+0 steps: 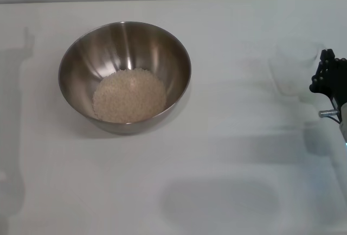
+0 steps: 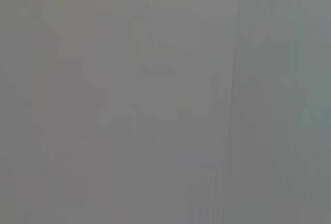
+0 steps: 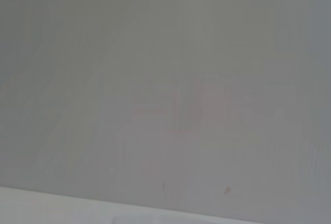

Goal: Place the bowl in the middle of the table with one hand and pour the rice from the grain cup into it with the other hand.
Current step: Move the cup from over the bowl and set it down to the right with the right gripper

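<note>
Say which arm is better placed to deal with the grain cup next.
Right, probably. The right gripper is at the table's right edge, beside the upright grain cup. The left arm is out of view. The rice already lies in the bowl.

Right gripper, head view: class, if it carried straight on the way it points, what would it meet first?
The right gripper at the table's right edge points leftward toward the grain cup standing just beside it, so probably the cup first; depth is unclear. The bowl with rice lies far beyond.
</note>
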Controlling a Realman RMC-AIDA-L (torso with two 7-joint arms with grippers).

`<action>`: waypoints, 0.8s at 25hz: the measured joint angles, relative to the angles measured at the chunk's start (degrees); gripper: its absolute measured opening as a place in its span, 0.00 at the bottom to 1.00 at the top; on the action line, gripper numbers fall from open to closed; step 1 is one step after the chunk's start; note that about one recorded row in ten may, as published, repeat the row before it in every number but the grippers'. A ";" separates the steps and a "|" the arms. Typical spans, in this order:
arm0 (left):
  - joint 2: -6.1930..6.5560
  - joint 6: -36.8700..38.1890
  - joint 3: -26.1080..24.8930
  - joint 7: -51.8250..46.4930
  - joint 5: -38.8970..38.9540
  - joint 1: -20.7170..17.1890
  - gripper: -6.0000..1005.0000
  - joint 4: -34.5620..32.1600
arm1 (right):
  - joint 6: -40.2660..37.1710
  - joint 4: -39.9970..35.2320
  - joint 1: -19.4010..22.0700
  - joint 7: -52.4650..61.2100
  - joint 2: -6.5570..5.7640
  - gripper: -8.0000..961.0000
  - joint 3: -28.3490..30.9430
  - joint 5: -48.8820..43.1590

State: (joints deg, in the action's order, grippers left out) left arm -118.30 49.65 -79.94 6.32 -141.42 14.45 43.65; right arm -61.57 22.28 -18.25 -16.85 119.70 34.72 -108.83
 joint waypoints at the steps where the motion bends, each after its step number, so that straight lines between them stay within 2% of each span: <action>1: 0.00 0.02 0.00 0.00 0.00 -0.19 0.76 0.33 | 0.18 -0.01 -0.01 0.00 0.00 0.01 0.00 -0.08; 8: 0.06 -0.01 0.16 0.40 -0.08 -1.38 0.76 2.31 | 1.05 -0.06 -0.03 0.04 0.00 0.01 -0.06 -0.24; 20: 0.19 -0.26 0.13 0.53 -0.09 -0.87 0.76 2.47 | 2.71 -0.19 -0.25 0.15 0.00 0.01 -0.09 -0.27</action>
State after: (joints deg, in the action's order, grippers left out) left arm -118.12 49.39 -79.81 6.85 -141.51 13.58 46.12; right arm -58.86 22.09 -18.50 -16.70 119.70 34.62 -109.10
